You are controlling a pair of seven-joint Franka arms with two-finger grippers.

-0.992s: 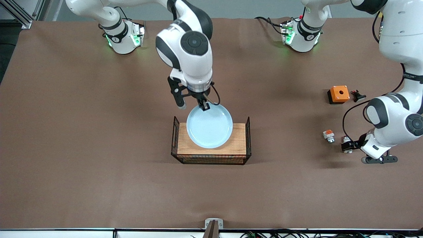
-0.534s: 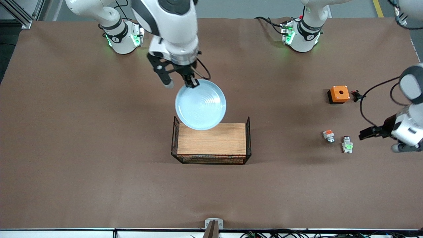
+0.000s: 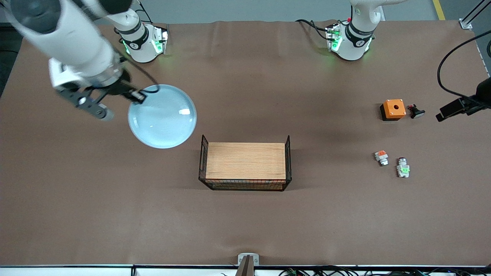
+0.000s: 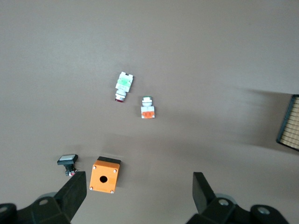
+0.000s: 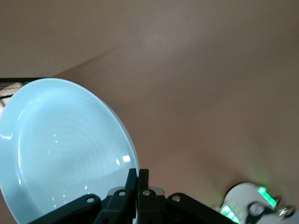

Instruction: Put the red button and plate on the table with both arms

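While held aloft: plate (image 3: 162,116), upper left of the front view, over bare counter (image 3: 245,222)
Right end effector (image 3: 135,96): clamped on the plate's rim
Left end effector (image 4: 140,196): fingers spread wide, empty
Red button (image 3: 402,168): on the counter, right of frame, just beside the orange-block part (image 3: 381,157)

— Where's the plate (image 3: 163,117)?
— In the air over the table (image 3: 245,222), toward the right arm's end, pinched at its rim. It's round, pale blue and glossy, with faint rings inside.
— And the red button (image 3: 402,168)?
— Lying on its side on the brown cloth near the left arm's end: white-grey body, green block, small dark red cap.
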